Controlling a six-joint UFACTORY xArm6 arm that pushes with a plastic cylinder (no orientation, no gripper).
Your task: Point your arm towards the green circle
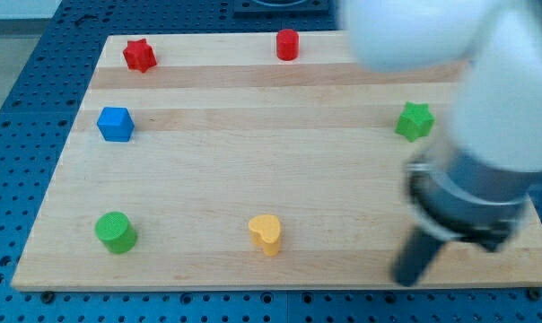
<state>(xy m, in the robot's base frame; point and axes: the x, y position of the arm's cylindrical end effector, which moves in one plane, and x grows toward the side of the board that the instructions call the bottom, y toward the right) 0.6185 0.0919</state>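
Observation:
The green circle [116, 231] is a round green block near the board's bottom left corner. My tip [406, 278] is the lower end of the dark rod at the board's bottom right, close to the bottom edge. It is far to the right of the green circle, with the yellow heart [266, 234] between them. The tip touches no block. The blurred white and grey arm covers the view's upper right.
A red star [139, 56] and a red cylinder [288, 44] sit near the top edge. A blue cube [115, 124] is at the left. A green star [415, 121] is at the right, next to the arm. The wooden board [208, 152] rests on a blue perforated table.

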